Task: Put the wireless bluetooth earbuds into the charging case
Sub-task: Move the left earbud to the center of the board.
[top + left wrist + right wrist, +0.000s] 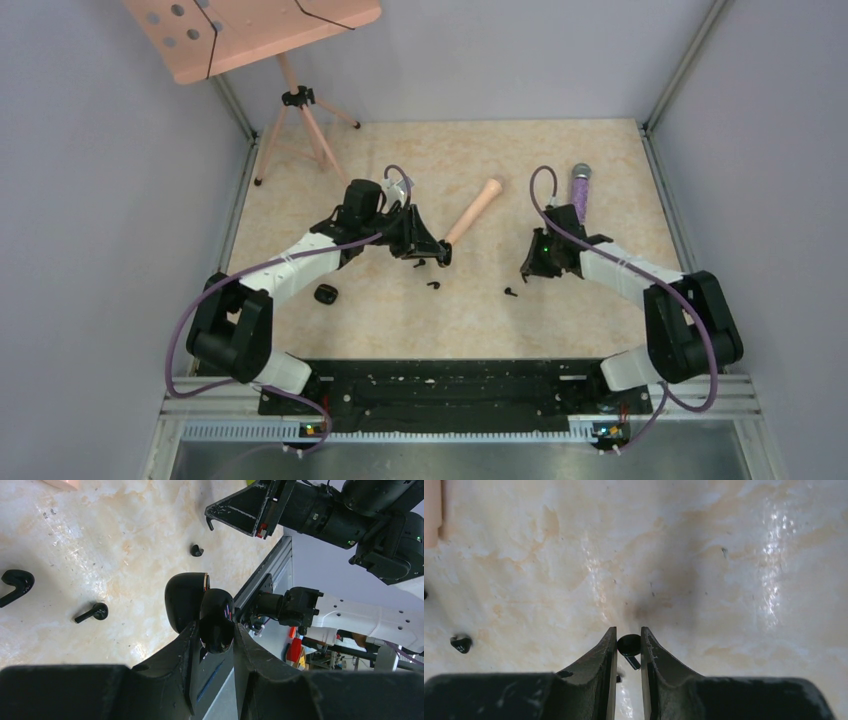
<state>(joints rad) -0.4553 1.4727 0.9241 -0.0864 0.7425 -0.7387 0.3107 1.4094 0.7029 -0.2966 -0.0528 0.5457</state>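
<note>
- Peach wooden bat-shaped stick (475, 211), lying diagonally at mid-table.
- Purple microphone-like stick (580, 188), lying far right.
- Pink perforated board (250, 35) on a tripod (298, 98), far-left corner.
- Black rounded lump (326, 293) on the beige marbled tabletop (610, 150), near left.

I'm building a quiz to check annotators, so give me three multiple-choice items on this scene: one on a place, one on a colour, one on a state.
1. Where is the charging case?
A. lying on the table
B. between the left gripper's jaws
C. inside a drawer
2. What colour is the stick lying beyond the right arm?
A. purple
B. green
C. yellow
3. How is the case's lid?
A. shut
B. missing
C. open

Key: B, the left wrist view shows the jaws clamped on it; A, the top view shows it purple; C, its two halves stand apart at the hinge.
</note>
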